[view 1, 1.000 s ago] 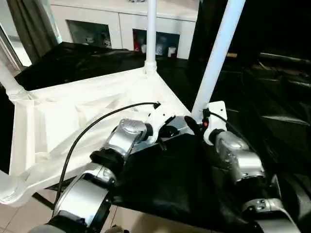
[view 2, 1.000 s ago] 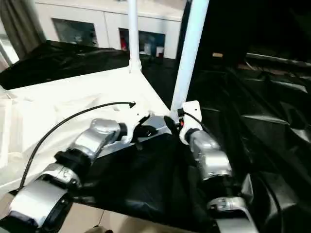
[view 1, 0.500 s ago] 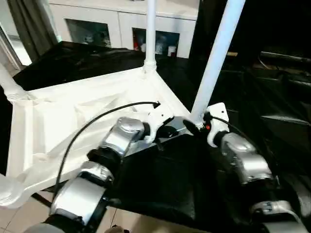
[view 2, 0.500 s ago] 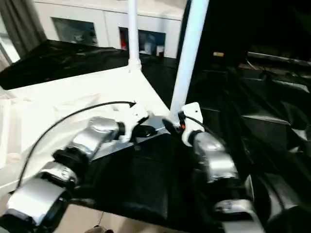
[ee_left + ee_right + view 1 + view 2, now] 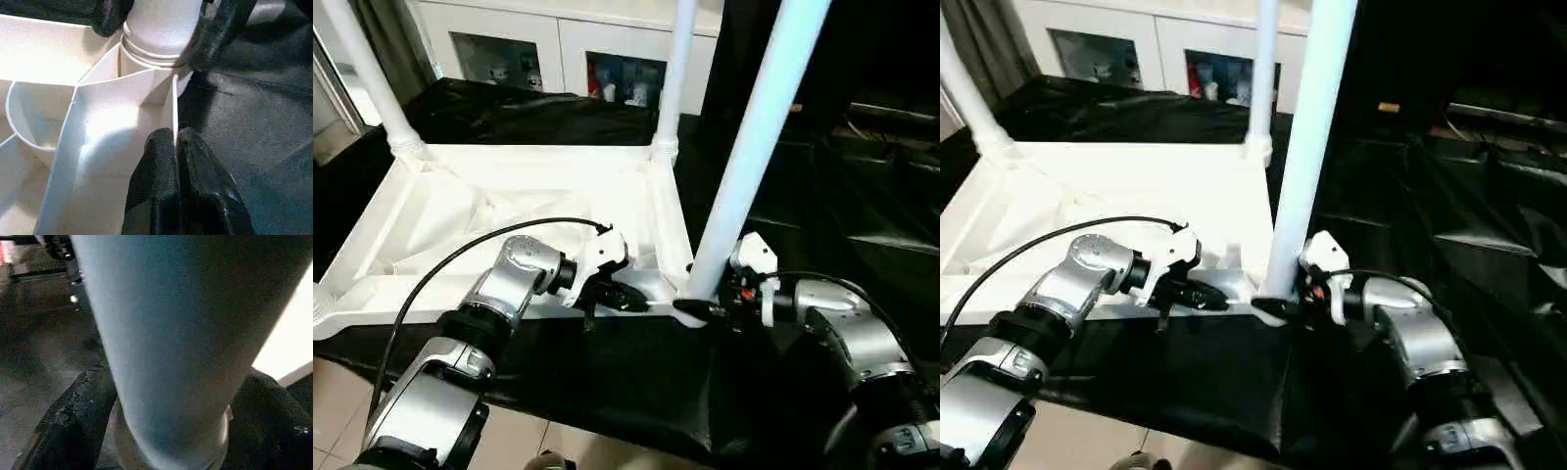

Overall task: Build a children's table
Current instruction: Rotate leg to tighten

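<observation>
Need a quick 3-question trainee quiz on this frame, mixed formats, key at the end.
1. True or false: the left gripper is pinched on a thin rib of the table top.
2. Which part does the right gripper straddle? A) the base of the near leg B) the far leg C) the black cable
3. How many legs stand upright in corner sockets in the left eye view, counting the near one?

Key: 1 true. 2 A: its fingers sit on either side of the leg base. 3 three.
</observation>
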